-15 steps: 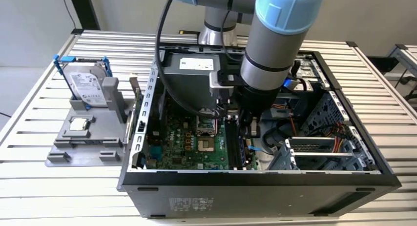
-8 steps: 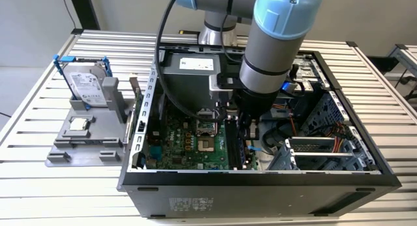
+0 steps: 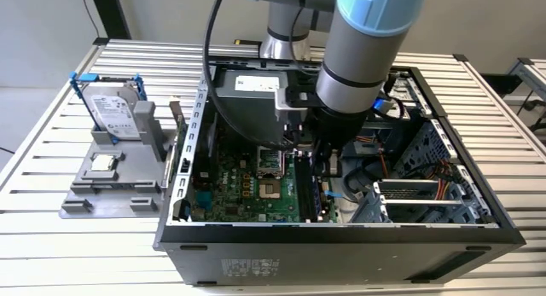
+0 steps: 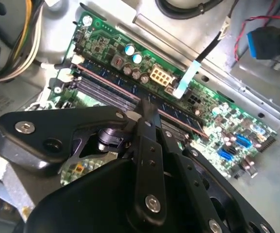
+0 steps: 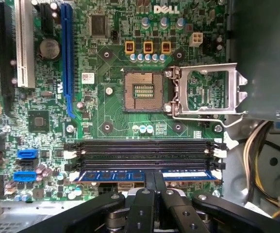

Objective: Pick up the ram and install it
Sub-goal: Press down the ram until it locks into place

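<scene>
1. One ram [image 5: 147, 175] is held on edge in the slot nearest the gripper [image 5: 155, 180], at 6 o'clock from the socket [image 5: 142, 91].
2. It is pressed mid-length by the fingers, likely so it goes down evenly.

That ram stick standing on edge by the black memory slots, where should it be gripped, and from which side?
Take the ram at mid-length on its upper long edge, coming straight down toward the motherboard, one finger on each flat face. It stands on edge with the memory slots close alongside, so its sides are crowded. The pincer presses on it there.
</scene>
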`<state>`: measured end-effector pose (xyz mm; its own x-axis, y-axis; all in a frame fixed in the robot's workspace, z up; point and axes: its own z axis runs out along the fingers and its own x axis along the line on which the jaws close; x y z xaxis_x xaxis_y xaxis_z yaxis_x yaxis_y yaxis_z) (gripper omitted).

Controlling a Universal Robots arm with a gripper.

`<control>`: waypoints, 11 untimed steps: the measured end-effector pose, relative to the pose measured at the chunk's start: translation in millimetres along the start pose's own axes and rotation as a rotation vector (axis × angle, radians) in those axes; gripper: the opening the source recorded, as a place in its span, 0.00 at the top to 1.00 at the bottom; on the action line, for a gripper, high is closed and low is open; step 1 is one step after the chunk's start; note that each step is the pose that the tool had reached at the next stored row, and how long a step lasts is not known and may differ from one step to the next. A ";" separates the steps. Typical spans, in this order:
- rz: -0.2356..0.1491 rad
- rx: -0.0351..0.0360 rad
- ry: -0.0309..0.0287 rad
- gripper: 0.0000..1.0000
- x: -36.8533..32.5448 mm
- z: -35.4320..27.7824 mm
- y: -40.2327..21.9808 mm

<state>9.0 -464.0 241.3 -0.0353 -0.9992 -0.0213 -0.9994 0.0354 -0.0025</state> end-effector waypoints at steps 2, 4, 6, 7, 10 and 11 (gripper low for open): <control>0.000 -0.0003 -0.0001 1.00 -0.1 -6.0 0.0; 0.000 -0.0003 -0.0001 1.00 -0.2 -10.2 0.0; 0.000 -0.0008 -0.0001 1.00 -0.3 -14.2 0.0; 0.000 -0.0011 -0.0001 1.00 -0.3 -16.0 0.0; 0.000 -0.0026 0.0000 1.00 -0.5 -23.9 -0.1; 0.000 -0.0028 -0.0002 1.00 -0.6 -25.7 -0.1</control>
<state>9.0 -464.0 267.1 -0.0354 -0.9991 -0.0214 -0.9994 0.0354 0.0003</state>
